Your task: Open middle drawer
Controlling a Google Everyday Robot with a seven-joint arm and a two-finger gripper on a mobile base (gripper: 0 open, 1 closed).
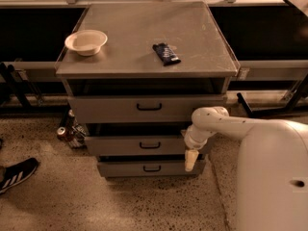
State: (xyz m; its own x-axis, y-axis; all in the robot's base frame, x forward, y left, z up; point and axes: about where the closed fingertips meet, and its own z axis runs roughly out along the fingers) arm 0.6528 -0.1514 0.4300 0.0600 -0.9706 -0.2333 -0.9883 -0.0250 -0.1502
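Claw [191, 160] beside middle drawer [120, 146] of three; one bowl [86, 42].

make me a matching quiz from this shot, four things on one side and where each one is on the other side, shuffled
Things:
1. bowl
2. dark packet
3. gripper
4. shoe

Places:
a. near the centre of the cabinet top
b. on the floor, far left of the view
c. on the cabinet top, left side
d. pointing down by the right end of the middle drawer

Pairs: 1-c, 2-a, 3-d, 4-b
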